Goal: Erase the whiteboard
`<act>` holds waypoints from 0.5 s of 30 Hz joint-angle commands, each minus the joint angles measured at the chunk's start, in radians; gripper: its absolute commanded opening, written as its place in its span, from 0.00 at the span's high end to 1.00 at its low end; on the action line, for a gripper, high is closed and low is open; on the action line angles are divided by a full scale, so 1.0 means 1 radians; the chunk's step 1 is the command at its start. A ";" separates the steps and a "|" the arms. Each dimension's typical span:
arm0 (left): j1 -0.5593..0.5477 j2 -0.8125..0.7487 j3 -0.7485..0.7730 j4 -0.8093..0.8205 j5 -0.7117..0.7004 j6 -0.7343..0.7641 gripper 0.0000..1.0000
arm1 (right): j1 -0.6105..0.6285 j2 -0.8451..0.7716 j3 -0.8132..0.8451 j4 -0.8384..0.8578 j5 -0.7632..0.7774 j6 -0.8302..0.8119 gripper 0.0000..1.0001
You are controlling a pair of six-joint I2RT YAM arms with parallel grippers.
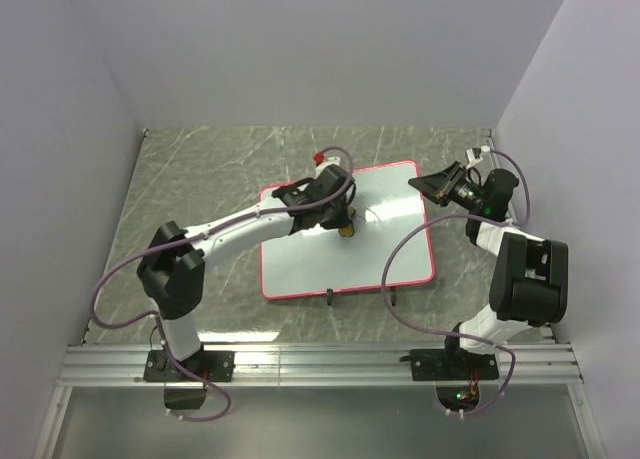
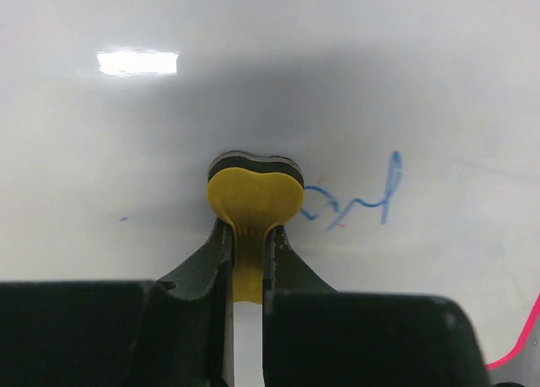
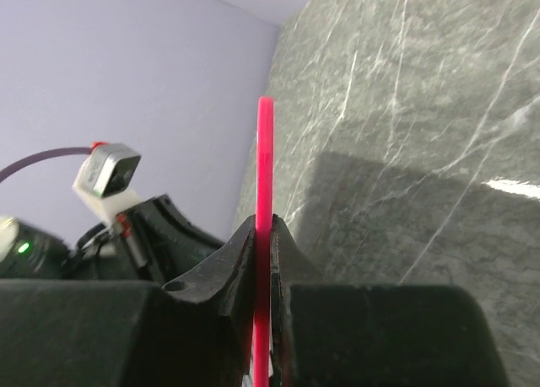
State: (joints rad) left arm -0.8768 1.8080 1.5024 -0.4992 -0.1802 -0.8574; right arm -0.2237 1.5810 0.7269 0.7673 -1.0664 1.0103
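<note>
Arms bolted along the bottom edge of the overhead view, and we start at lower left: the left arm (image 1: 230,224) reaches up and rightward to centre frame. There the left gripper (image 1: 340,219) hangs over the upper middle of the whiteboard (image 1: 340,264), jaws pinched narrow on a small yellow sponge (image 2: 255,197). From the wrist camera we see the sponge's dark-layered far end right up against the white surface, though we cannot tell whether it presses. Just to its right in that frame sits a blue scribble (image 2: 363,197).

The whiteboard is tilted up off the marbled grey table (image 1: 200,179), filling the centre of the overhead frame and turned slightly askew. Two black clips (image 1: 329,297) sit on its lower edge.

Moving right, we reach the right arm (image 1: 525,274), rising from lower right and folding back toward the board. The right gripper (image 1: 428,184) meets the board's right edge near the upper right corner. Its wrist camera shows the jaws closed tight on the thin red rim (image 3: 265,168), which runs as a vertical line up the middle of that frame, with grey table to the right.
</note>
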 commanded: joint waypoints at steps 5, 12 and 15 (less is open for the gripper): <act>0.183 -0.183 -0.298 0.034 0.004 -0.028 1.00 | 0.020 -0.003 0.003 0.044 -0.052 0.001 1.00; 0.245 -0.202 -0.335 0.034 0.005 0.024 1.00 | 0.029 -0.004 0.002 0.040 -0.050 -0.002 1.00; 0.231 -0.161 -0.285 0.036 0.034 0.035 1.00 | 0.032 -0.007 0.000 0.032 -0.049 -0.009 1.00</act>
State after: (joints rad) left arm -0.6258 1.6058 1.1698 -0.4641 -0.1619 -0.8585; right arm -0.1967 1.5810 0.7269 0.7624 -1.0966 1.0275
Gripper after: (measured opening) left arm 0.120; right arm 0.136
